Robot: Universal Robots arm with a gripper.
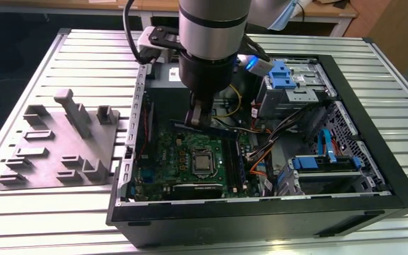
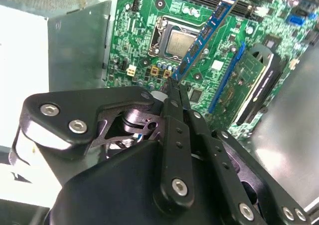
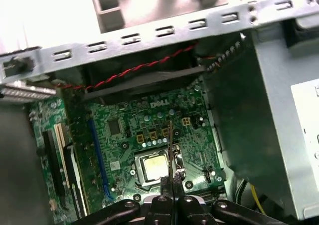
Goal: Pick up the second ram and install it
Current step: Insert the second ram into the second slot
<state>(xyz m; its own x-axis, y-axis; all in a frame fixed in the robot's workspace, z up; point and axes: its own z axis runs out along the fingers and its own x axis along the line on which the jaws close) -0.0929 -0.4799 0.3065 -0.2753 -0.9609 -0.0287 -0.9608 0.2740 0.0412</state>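
The tool [image 2: 172,88] is closed on the second ram [image 2: 207,33], holding it above the motherboard [image 2: 144,45] inside the open case [image 1: 261,207]. Step in hand: carrying to the slot. Seating likely requires exact edge-to-slot alignment.

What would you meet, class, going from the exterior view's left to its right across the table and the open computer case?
Grey fixture plate → second ram, clamped in the gripper → orange cables → lower drive bay with blue latch.
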